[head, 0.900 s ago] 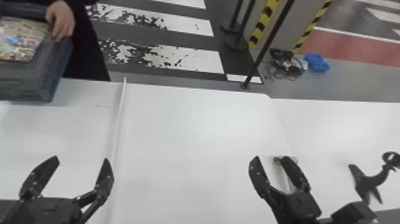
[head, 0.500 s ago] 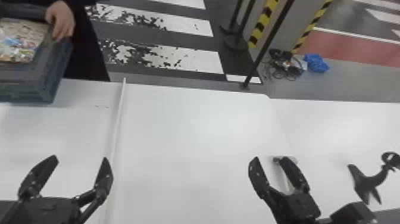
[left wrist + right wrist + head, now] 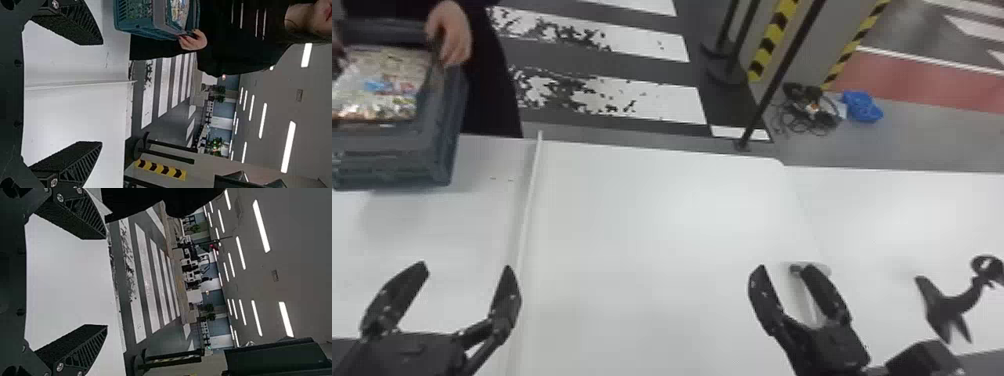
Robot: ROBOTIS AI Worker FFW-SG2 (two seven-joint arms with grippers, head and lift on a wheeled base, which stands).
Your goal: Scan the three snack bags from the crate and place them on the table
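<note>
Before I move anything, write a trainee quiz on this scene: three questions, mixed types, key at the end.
1. True or false: the crate is toward the robot's left.
2. What is the person's hand touching?
a) the crate
b) the blue thing on the floor
c) the yellow-and-black striped post
3. Fill in: the fingers of the left gripper and the right gripper both stand ____, with nothing between them that they grip.

Key: 1 true; 2 a; 3 open
</note>
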